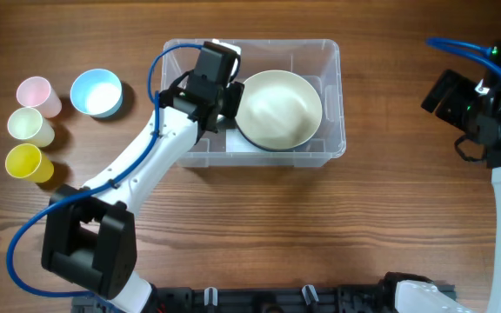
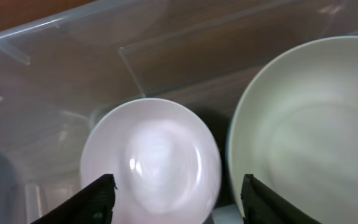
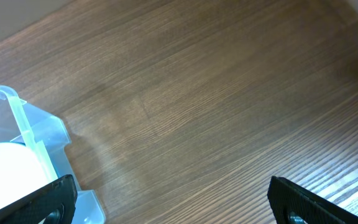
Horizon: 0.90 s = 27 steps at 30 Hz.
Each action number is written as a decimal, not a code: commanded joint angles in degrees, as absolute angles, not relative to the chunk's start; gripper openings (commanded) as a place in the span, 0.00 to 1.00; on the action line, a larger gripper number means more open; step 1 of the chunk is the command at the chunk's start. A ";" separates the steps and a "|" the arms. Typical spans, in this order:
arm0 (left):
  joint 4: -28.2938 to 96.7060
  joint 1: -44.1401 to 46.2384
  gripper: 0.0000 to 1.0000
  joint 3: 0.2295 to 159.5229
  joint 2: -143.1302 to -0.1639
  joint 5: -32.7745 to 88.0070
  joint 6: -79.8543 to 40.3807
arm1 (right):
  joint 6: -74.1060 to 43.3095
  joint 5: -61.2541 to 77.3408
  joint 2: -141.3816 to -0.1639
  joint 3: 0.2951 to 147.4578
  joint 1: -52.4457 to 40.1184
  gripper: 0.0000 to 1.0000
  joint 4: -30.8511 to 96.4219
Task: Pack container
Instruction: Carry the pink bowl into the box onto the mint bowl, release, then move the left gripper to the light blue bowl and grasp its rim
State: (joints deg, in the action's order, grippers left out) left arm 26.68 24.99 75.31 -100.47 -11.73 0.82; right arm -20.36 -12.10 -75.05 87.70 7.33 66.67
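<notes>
The clear container (image 1: 333,54) stands at the middle of the table. A large cream bowl (image 1: 278,109) lies in its right half. My left gripper (image 1: 224,96) hangs over the container's left half. In the left wrist view it (image 2: 178,200) is open, with a small pale pink bowl (image 2: 151,155) below and between the fingers, on the container floor beside the cream bowl (image 2: 309,137). The container wall (image 2: 73,56) shows behind. My right gripper (image 1: 444,91) is open and empty over bare table right of the container (image 3: 36,127); its fingers (image 3: 173,199) frame only wood.
Left of the container stand a light blue bowl (image 1: 96,92), a pink cup (image 1: 37,94), a pale green cup (image 1: 30,127) and a yellow cup (image 1: 26,163). The left arm reaches from the front edge up to the container.
</notes>
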 commanded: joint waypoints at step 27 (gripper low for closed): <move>39.68 -4.03 0.77 78.32 -87.66 -10.98 1.28 | -21.04 -13.08 -75.55 88.77 7.49 1.00 66.50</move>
State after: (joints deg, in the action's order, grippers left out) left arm 39.97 0.16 77.89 -84.03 -17.91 0.84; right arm -20.36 -12.08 -75.05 87.70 7.33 66.67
